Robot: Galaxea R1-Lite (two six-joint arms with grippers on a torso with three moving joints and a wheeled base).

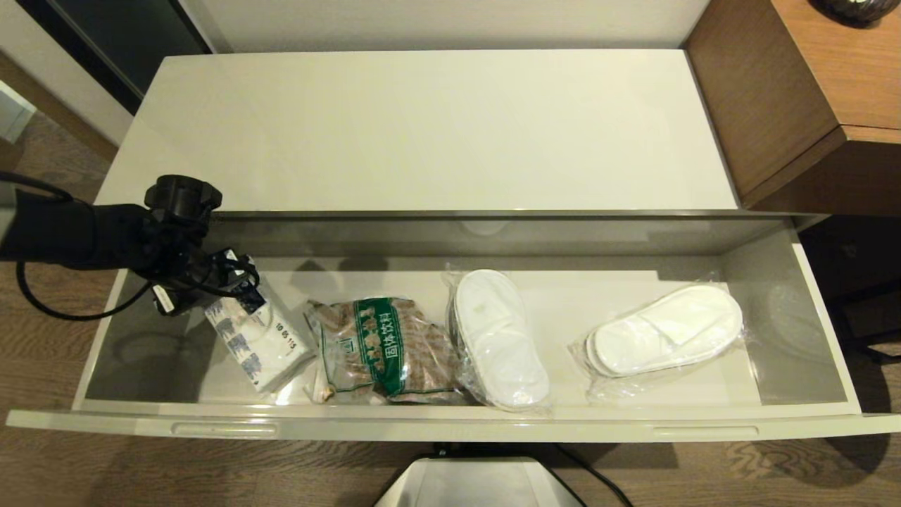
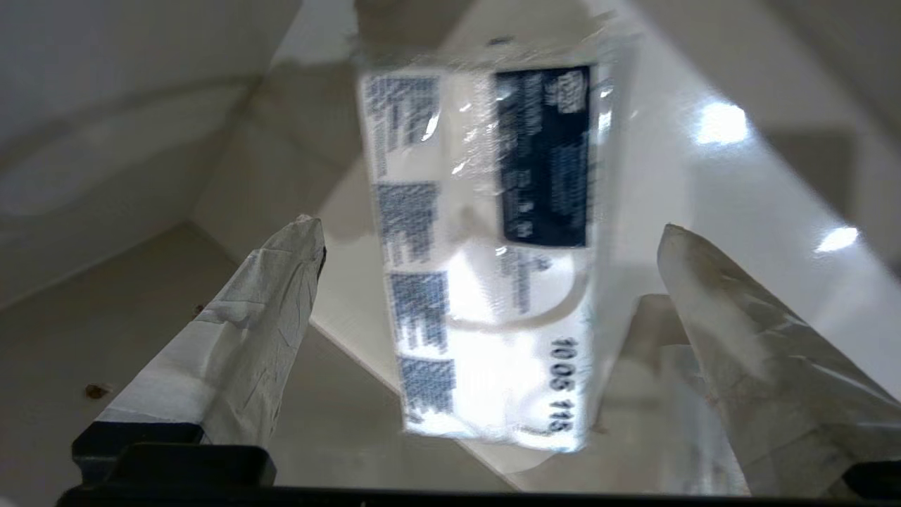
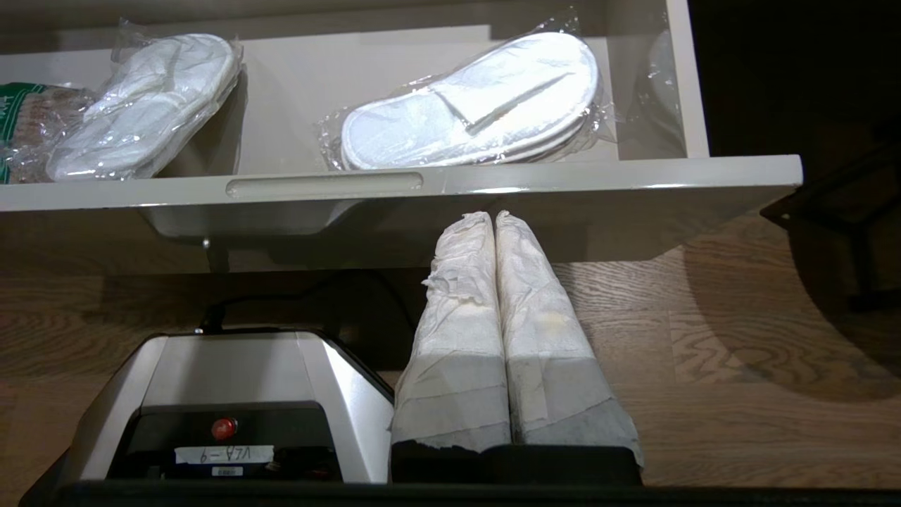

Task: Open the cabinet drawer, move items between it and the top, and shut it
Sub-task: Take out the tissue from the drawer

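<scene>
Hovering over tissue pack at left end of open cabinet drawer, left gripper, fingers spread wide, not touching. Right gripper closed, empty, parked below drawer front.

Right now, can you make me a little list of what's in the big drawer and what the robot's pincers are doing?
drawer: wide glossy cream-white cabinet drawer, pulled open
inside, robot's left to right: small white plastic-wrapped tissue pack with dark blue print; brown packet with a green band; two film-sealed pairs of white slippers
top: long cream-white flat panel
left pincer: open, astride the tissue pack
right pincer: shut, below the drawer front
</scene>
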